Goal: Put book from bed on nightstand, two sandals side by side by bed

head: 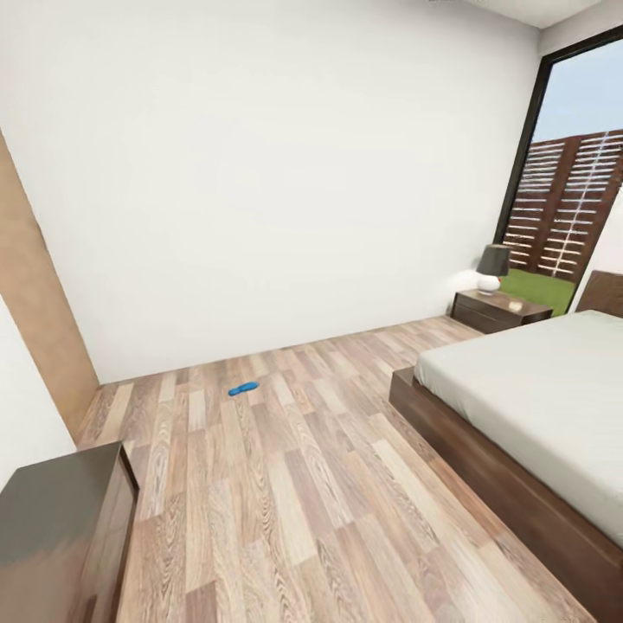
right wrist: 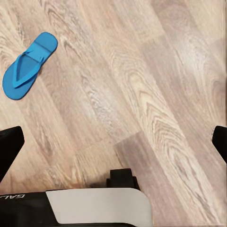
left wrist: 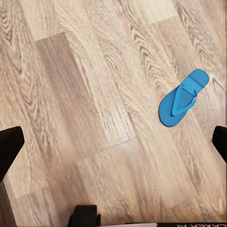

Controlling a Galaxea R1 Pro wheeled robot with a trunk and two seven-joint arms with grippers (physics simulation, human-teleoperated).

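Your left gripper [left wrist: 113,142] and right gripper [right wrist: 113,142] both hang spread and empty over bare floor [head: 285,484]. A blue sandal [left wrist: 183,97] lies flat between them — long axis slanting away — near neither arm in particular, well apart from the bed [head: 484,450].

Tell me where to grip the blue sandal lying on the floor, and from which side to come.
Come straight down from above: the sandal lies flat, sole down, on the wood floor. Close across its narrow waist near the straps, where the sole is slimmest, fingers either side. The thin sole probably leaves little edge to catch.
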